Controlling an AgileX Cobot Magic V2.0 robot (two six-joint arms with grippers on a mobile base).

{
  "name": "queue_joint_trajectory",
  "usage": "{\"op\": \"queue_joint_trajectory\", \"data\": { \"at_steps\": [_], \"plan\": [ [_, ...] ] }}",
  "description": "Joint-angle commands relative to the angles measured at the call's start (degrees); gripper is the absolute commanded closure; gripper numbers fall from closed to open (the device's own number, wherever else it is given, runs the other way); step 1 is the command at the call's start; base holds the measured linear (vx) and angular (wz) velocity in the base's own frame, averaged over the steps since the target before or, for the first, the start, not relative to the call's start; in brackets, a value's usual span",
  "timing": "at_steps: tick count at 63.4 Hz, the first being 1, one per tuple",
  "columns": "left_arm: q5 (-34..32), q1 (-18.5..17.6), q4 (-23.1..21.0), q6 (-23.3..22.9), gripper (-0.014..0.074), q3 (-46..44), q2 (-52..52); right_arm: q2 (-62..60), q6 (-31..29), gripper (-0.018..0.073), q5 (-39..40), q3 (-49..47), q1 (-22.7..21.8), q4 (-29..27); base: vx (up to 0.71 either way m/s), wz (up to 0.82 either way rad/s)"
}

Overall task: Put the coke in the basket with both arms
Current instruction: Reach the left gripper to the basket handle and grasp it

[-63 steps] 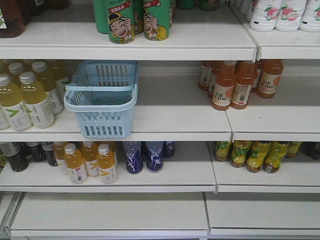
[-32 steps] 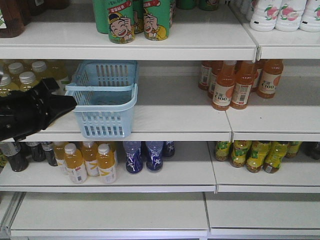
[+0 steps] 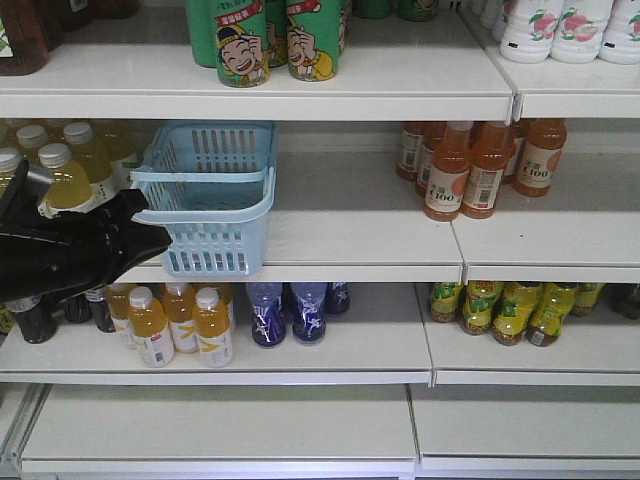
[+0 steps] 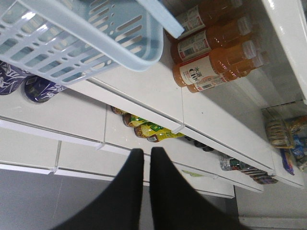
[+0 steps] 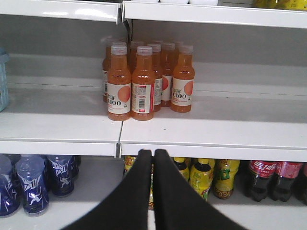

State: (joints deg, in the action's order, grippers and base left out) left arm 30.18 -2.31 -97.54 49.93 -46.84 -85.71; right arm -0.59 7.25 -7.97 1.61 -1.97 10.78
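Coke (image 5: pixel 263 173) on lower shelf (image 5: pixel 240 213), left end effector (image 4: pixel 147 152) slightly open near basket (image 3: pixel 200 210), right end effector (image 5: pixel 153 154) closed

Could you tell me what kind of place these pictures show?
Most likely a shop's drinks aisle, or a mock-up of one: white shelves carry neat rows of various bottles and cans, and a light blue shopping basket stands on the middle shelf.

Basket (image 3: pixel 212 248) on mid shelf (image 3: pixel 340 240), L of centre. Cans (image 3: pixel 265 40) on top shelf, above it. Juice btls (image 3: pixel 75 170) L of basket, partly behind L arm (image 3: pixel 70 250); arm tip before basket's front-L corner. C100 btls (image 3: pixel 470 170) well R, same shelf. Lower shelf: swirl btls (image 3: pixel 290 312) under basket, cokes (image 5: pixel 261 178) far R.
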Motion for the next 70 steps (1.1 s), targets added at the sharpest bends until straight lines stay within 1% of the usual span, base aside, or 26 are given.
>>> {"op": "queue_joint_trajectory", "data": {
  "at_steps": [1,9,14,18,24,28,35,56,70],
  "plan": [
    [2.0,-0.1,-4.7,-0.1,0.0493,-3.7,1.7,-1.0,-0.5,0.0561,4.1,0.5,-0.2,0.4,0.00,0.00],
    [1.5,-0.1,-4.7,-1.3,0.0344,-8.1,0.9,-1.0,-0.5,0.0561,4.1,0.5,-0.2,0.4,0.00,0.00],
    [-0.3,-0.1,-4.7,-1.3,0.0256,-10.7,0.0,-1.0,-0.5,0.0561,4.1,0.5,-0.2,0.4,0.00,0.00],
    [-1.8,-0.1,-4.7,-2.2,0.0191,-12.1,-0.8,-1.0,-0.5,0.0561,4.1,0.5,-0.2,0.4,0.00,0.00],
    [-3.8,-0.1,-4.7,-6.2,0.0103,-13.5,-2.0,-1.0,-0.5,0.0561,4.1,0.5,-0.2,0.4,0.00,0.00],
    [-4.3,-0.1,-4.7,-8.6,0.0072,-14.2,-3.2,-1.0,-0.5,0.0561,4.1,0.5,-0.2,0.4,0.00,0.00],
    [-3.9,-0.1,-4.7,-10.3,0.0063,-15.0,-4.8,-1.0,-0.5,0.0561,4.1,0.5,-0.2,0.4,0.00,0.00],
    [-5.0,-0.1,-4.7,-10.6,0.0063,-15.3,-7.0,-1.0,-0.5,0.0561,4.1,0.5,-0.2,0.4,0.00,0.00],
    [-7.8,-0.1,-4.7,-10.7,0.0063,-15.5,-7.3,-1.0,-0.5,0.0561,4.1,0.5,-0.2,0.4,0.00,0.00]
  ]
}}
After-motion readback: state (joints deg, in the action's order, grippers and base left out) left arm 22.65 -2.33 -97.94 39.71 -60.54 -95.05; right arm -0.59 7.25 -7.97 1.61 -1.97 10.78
